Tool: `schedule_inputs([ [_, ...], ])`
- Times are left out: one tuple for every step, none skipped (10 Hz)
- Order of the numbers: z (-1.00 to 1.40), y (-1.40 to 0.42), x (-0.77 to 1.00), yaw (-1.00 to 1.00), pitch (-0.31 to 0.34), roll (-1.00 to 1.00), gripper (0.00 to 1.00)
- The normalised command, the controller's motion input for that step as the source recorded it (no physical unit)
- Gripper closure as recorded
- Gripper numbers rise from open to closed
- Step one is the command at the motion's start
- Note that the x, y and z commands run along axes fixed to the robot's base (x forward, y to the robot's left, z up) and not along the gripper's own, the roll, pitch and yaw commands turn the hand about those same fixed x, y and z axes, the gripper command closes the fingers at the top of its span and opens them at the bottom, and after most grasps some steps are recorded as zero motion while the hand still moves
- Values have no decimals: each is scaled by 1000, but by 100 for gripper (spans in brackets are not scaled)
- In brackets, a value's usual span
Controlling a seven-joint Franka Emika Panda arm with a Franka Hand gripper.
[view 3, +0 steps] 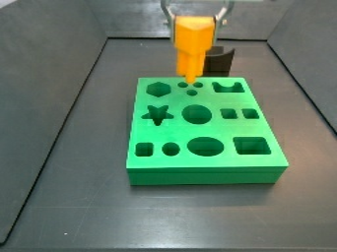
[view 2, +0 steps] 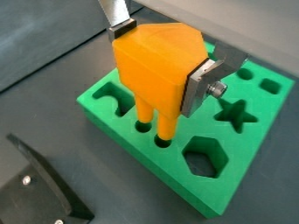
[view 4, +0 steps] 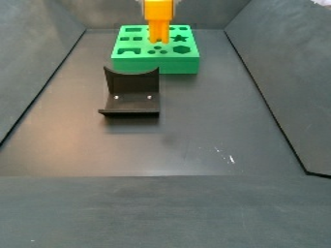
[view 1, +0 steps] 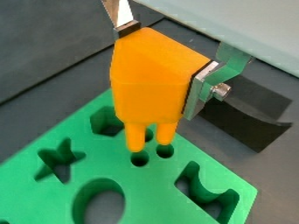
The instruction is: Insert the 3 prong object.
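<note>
The orange 3 prong object (view 1: 155,74) stands upright in the gripper (view 1: 163,63), its prongs pointing down into small round holes of the green board (view 2: 233,188).

One orange 3 prong object (view 3: 192,39) was counted, clamped in the one claw (view 3: 192,14) above the board. One green board (view 3: 202,131) with thirteen holes was seen on the table (view 4: 168,165). One fixture (view 4: 131,92) was counted.

My gripper (view 1: 156,61), above the far edge of the green board, has two flat silver metal finger plates (view 2: 201,86), one fixed with a round silver screw, its edge tinted green by reflected colour.
</note>
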Motion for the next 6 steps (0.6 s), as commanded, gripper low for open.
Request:
schedule_inputs([
  [-311, 0, 349, 86, 121, 74, 100],
  [-311, 0, 249, 0, 110, 39, 100],
  [-337, 0, 211, 0, 123, 33, 100],
  [-343, 0, 177, 0, 104, 26, 100],
  [-351, 20, 114, 0, 91, 0, 100],
  [-311, 43, 0, 0, 76, 0, 100],
])
